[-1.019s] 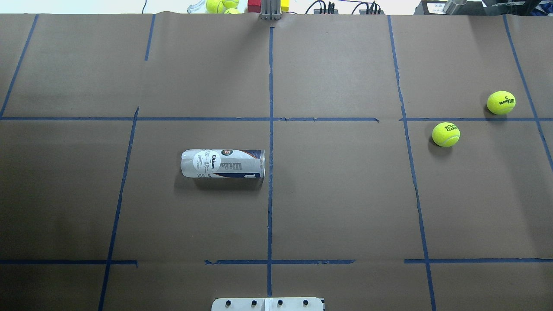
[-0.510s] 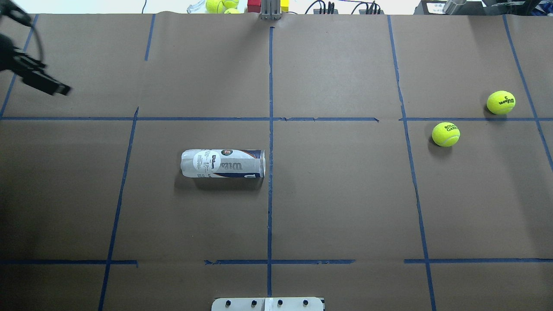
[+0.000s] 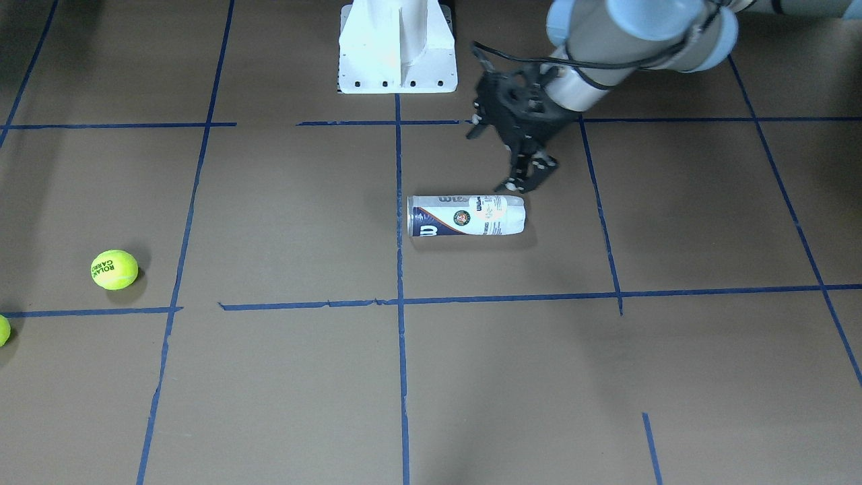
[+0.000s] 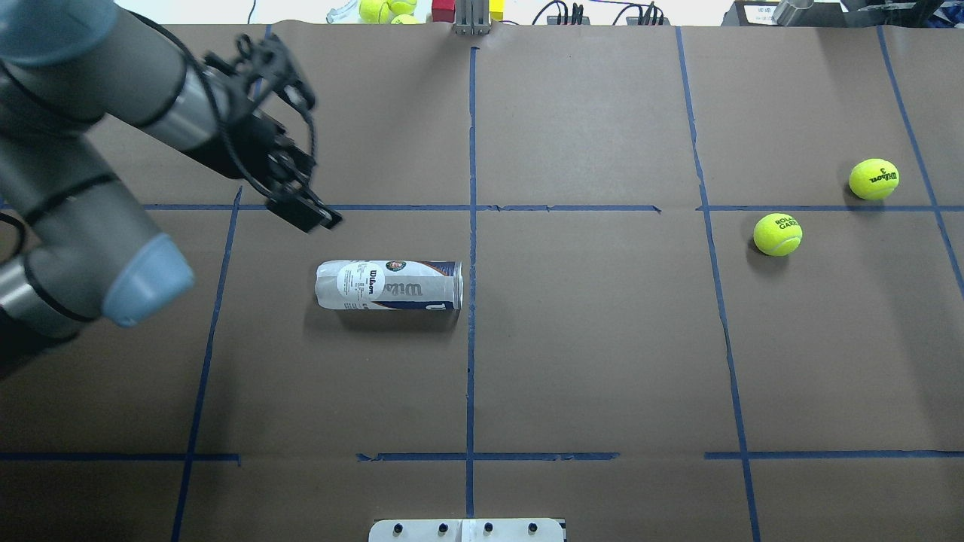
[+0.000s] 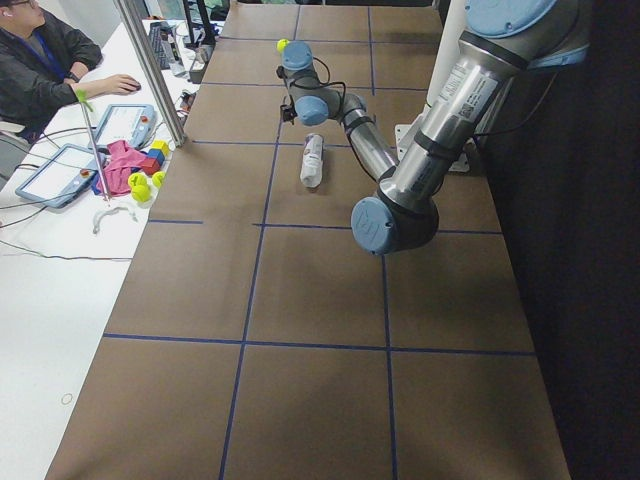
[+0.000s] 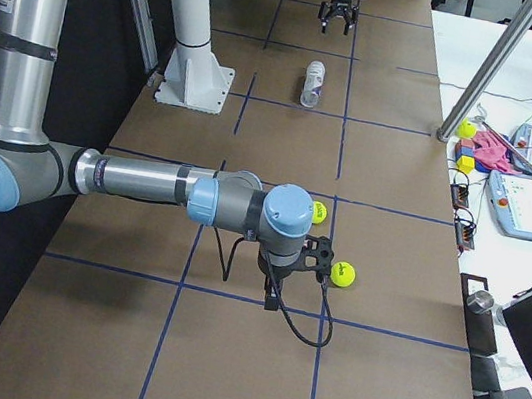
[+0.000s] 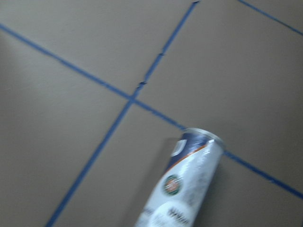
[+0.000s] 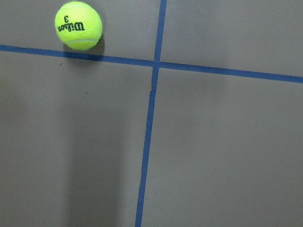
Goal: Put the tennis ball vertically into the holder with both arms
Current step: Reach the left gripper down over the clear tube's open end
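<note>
The holder (image 4: 388,284), a clear can with a navy-and-white Wilson label, lies on its side near the table's middle; it also shows in the front view (image 3: 466,215) and the left wrist view (image 7: 184,189). My left gripper (image 4: 312,162) is open and empty, up and to the left of the holder's closed end and apart from it; it also shows in the front view (image 3: 495,158). Two tennis balls (image 4: 777,233) (image 4: 874,178) lie at the right. My right gripper (image 6: 310,255) hangs above them; I cannot tell whether it is open. The right wrist view shows one ball (image 8: 78,25).
The white bolted pedestal (image 3: 397,47) stands at the robot's edge of the table. Blue tape lines cross the brown table cover. More tennis balls (image 4: 384,9) and coloured blocks lie beyond the far edge. An operator (image 5: 40,60) sits at the side desk.
My left arm has swung in from the left edge of the overhead view to just beside the holder. The holder and both balls have not moved.
</note>
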Available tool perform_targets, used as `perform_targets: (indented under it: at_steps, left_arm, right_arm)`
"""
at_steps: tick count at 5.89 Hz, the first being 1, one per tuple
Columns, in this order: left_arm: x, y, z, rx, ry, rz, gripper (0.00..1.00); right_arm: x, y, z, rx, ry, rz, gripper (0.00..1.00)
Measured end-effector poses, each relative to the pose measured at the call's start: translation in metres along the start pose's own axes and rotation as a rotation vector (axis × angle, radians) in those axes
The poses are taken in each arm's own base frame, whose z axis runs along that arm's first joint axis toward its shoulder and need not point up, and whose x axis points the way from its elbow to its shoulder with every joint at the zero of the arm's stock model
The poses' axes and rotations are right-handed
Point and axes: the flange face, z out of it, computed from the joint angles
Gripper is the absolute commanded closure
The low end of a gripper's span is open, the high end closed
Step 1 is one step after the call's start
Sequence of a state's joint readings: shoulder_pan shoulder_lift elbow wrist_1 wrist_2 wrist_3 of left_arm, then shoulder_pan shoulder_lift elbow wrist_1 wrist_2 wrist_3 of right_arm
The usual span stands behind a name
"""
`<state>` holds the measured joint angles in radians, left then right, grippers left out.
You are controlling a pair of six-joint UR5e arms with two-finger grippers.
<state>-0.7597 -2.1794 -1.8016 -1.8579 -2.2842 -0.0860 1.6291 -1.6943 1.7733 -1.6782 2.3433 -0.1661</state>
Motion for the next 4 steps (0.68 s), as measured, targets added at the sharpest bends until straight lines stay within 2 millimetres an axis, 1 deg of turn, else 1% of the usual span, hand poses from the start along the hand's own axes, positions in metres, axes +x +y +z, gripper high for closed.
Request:
perform_targets:
  at_steps: [1, 2, 3, 4]
  left_arm:
    - [0.006, -0.022, 0.015, -0.003, 0.012, 0.089, 0.0]
    - [0.002, -0.029, 0.028, -0.017, 0.013, 0.163, 0.0]
    - [0.0, -0.029, 0.044, -0.037, -0.014, 0.219, 0.0]
    - [0.006, -0.027, 0.064, -0.057, -0.055, 0.262, 0.0]
  right_arm:
    - [0.0, 0.0, 0.0, 0.0, -0.002, 0.0, 0.0]
    - [0.0, 0.0, 0.0, 0.0, -0.003, 0.0, 0.0]
    - [0.0, 0.0, 0.0, 0.0, -0.004, -0.001, 0.0]
    - [0.0, 0.0, 0.0, 0.001, -0.006, -0.001, 0.0]
